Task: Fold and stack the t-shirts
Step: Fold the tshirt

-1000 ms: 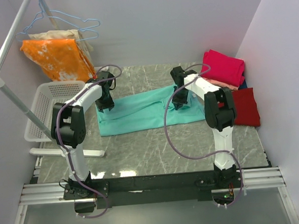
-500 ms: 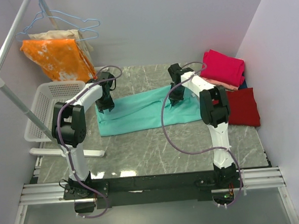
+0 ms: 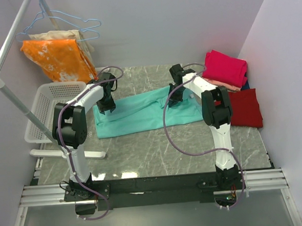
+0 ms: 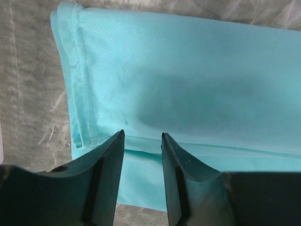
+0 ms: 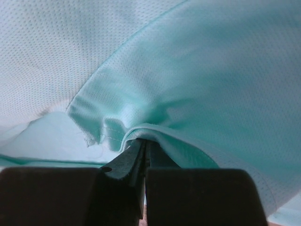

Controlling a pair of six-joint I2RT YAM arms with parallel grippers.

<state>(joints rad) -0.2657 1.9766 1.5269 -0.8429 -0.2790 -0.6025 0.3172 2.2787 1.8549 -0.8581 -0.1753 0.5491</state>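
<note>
Teal mesh-knit t-shirt (image 3: pixel 141 113) — long, stitched hem

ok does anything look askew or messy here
The teal shirt lies slanted across the table, its right end farther back than its left. It also puckers into a ridge where the right gripper pinches it. Nothing looks torn or spilled.

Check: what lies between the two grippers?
The teal t-shirt fills that stretch, from the left gripper to the right gripper, shown in the top view.
</note>
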